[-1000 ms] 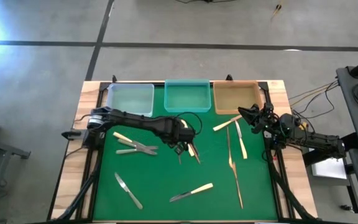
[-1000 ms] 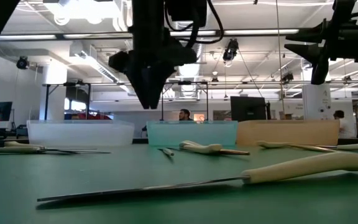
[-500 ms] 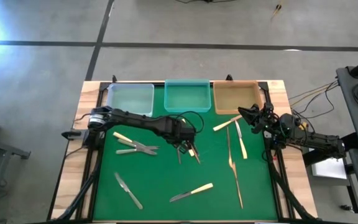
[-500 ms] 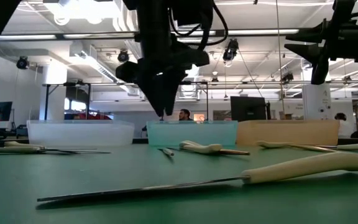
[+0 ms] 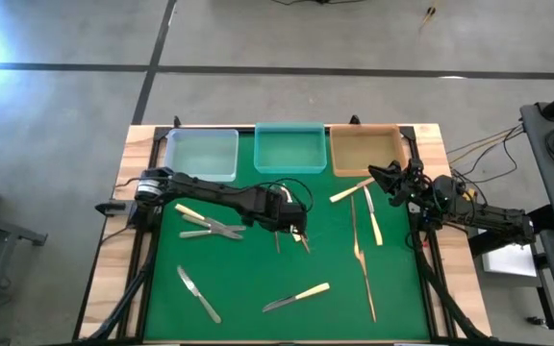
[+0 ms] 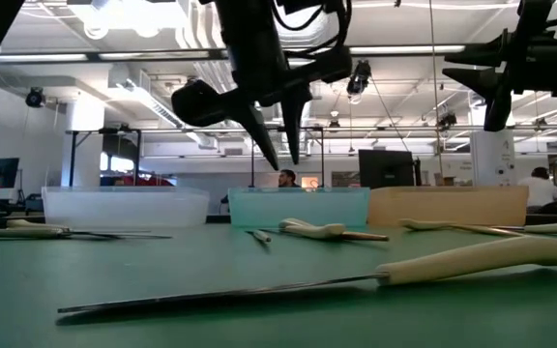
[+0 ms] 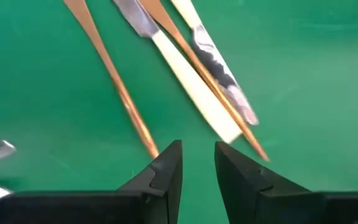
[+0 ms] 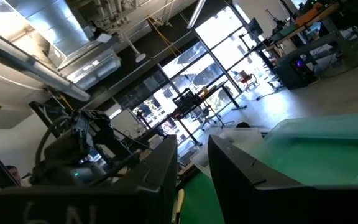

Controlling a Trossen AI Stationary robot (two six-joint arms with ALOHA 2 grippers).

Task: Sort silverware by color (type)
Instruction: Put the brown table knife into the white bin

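Green mat (image 5: 248, 279), cream-handled knife (image 5: 297, 297), teal bin (image 5: 289, 150)

Three bins stand at twelve o'clock on my table (image 5: 258, 279): one clear bin (image 5: 201, 154), one teal bin (image 5: 289, 149), one amber bin (image 5: 364, 152). The silverware (image 5: 296, 296) comes to about a dozen pieces. Before my left fingers (image 7: 163, 171) lie two copper sticks (image 7: 114, 87) and two cream-handled knives (image 7: 185, 78).
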